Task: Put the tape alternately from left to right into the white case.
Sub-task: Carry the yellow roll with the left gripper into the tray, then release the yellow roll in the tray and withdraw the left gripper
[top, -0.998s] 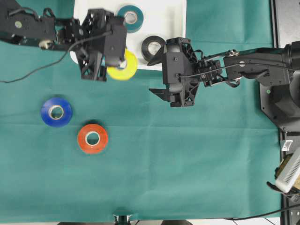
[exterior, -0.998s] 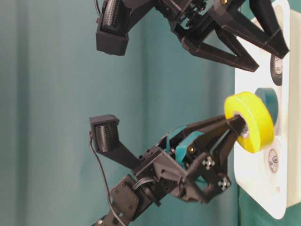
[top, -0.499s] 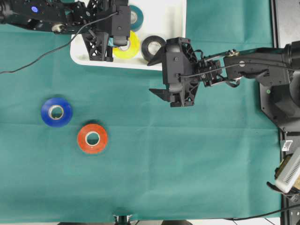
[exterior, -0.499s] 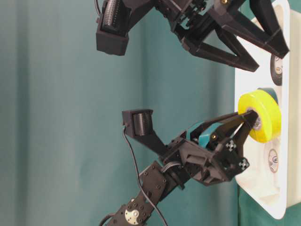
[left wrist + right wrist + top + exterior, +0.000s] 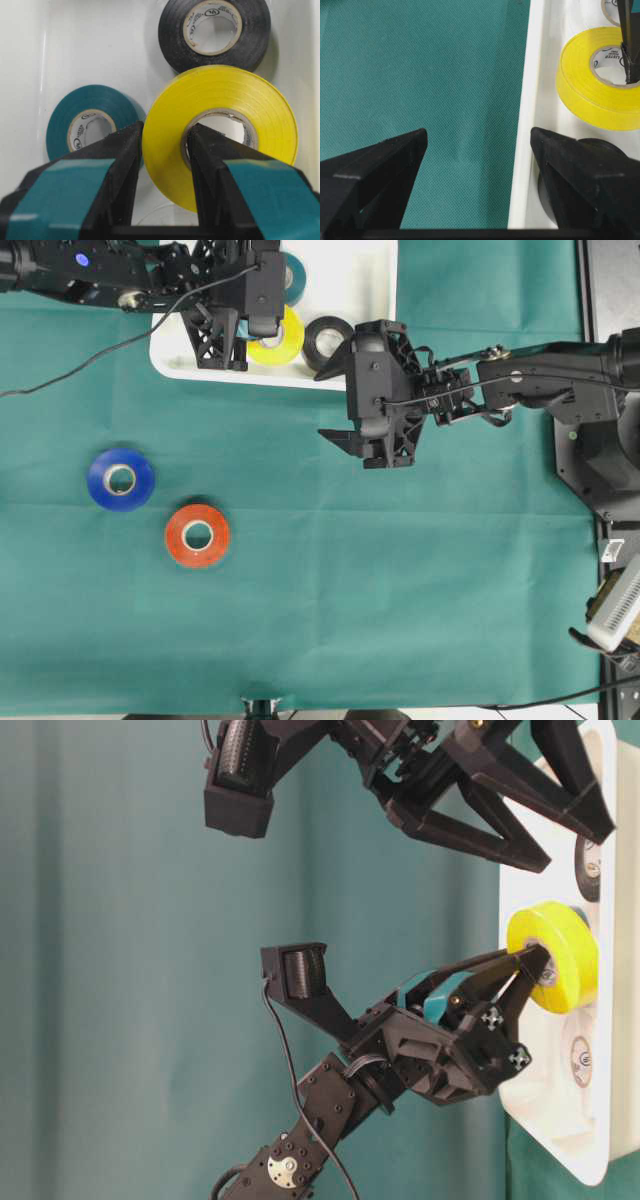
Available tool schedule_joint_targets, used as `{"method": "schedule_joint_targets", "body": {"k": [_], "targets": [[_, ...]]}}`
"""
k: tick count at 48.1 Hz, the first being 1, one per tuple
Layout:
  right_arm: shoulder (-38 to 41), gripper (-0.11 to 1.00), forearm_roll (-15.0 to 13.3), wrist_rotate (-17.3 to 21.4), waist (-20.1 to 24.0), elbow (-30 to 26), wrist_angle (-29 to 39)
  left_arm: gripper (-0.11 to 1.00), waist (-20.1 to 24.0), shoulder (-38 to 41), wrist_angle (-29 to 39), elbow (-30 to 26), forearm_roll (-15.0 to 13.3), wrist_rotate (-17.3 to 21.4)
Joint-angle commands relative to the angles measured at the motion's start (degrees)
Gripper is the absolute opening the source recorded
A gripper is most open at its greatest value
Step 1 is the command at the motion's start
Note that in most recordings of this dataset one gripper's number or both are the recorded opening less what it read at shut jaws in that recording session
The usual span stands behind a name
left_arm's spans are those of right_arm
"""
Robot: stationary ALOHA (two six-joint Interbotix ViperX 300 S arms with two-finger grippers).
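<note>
My left gripper is shut on the yellow tape, with one finger through the core and one outside the wall. The roll hangs tilted low inside the white case, between the teal tape and the black tape, which both lie flat in the case. From above, the yellow tape shows beside the left gripper. The blue tape and the red tape lie on the green cloth. My right gripper is open and empty, straddling the case's near rim.
Another roll's pale core shows on the case floor under my left arm. The left arm's cable trails over the cloth at the left. The right arm's base stands at the table's right edge.
My left gripper carried the yellow tape from over the case's near rim to inside the case and lowered it a little. The right arm has not moved.
</note>
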Motion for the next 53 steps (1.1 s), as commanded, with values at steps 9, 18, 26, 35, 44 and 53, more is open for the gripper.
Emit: {"method": "schedule_joint_targets", "body": {"k": [9, 18, 26, 35, 44, 53], "targets": [[-1.4, 0.85, -0.1, 0.0, 0.2, -0.4, -0.4, 0.68, 0.1, -1.4, -0.5, -1.2, 0.1, 0.2], [-1.3, 0.85, -0.1, 0.0, 0.2, -0.4, -0.4, 0.97, 0.1, -1.9, -0.5, -0.7, 0.1, 0.2], [-1.4, 0.85, -0.1, 0.0, 0.2, -0.4, -0.4, 0.98, 0.1, -2.9, -0.5, -0.2, 0.0, 0.2], [-1.4, 0.85, -0.1, 0.0, 0.2, -0.4, -0.4, 0.98, -0.3, -4.4, -0.5, 0.6, 0.1, 0.1], [-1.4, 0.85, -0.1, 0.0, 0.2, -0.4, -0.4, 0.97, -2.3, -6.2, -0.2, 1.7, 0.1, 0.0], [-1.4, 0.85, -0.1, 0.0, 0.2, -0.4, -0.4, 0.97, -5.9, -9.0, -0.1, 3.6, 0.0, -0.2]]}}
